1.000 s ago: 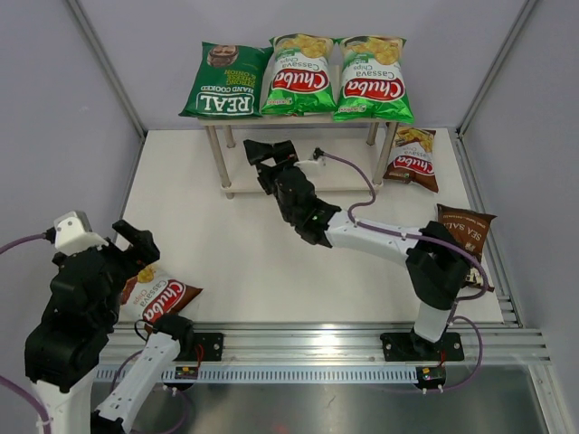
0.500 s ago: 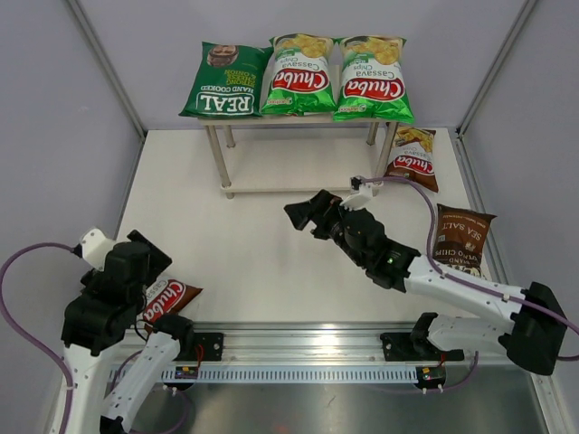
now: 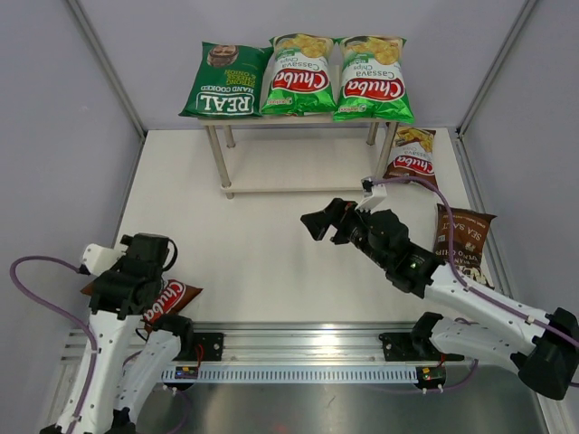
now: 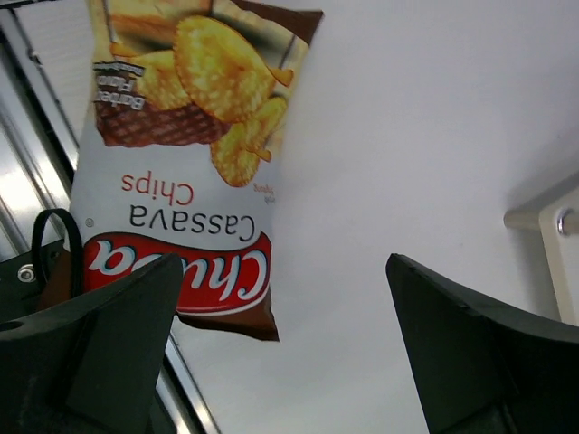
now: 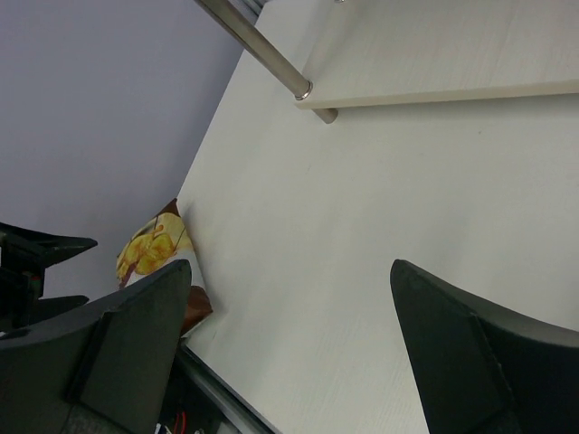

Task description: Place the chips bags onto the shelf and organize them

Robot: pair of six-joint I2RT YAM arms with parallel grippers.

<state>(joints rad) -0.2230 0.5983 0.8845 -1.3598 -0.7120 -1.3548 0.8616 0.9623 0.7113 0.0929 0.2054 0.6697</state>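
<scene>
The shelf [image 3: 298, 188] stands at the back. On its top board lie a dark green REAL bag [image 3: 226, 81] and two bright green Chuba bags [image 3: 298, 74] [image 3: 374, 79]. A brown-red Chuba bag [image 3: 412, 160] leans by the right leg, and a dark brown bag [image 3: 463, 242] lies further right. Another brown-red Chuba bag [image 3: 172, 298] [image 4: 181, 163] lies at the near left. My left gripper [image 3: 136, 282] [image 4: 283, 271] hangs open well above it, holding nothing. My right gripper [image 3: 324, 220] [image 5: 291, 271] is open above bare table, mid-table.
A metal rail [image 3: 317, 344] runs along the table's near edge, close in front of the near-left bag. Grey walls close in the left, right and back. In the right wrist view the shelf's lower board [image 5: 434, 54] and a silver leg [image 5: 262, 50] lie ahead.
My right arm has drawn back from under the shelf toward mid-table and dropped lower. My left arm has come down over the near-left brown-red bag. Both grippers stayed open.
</scene>
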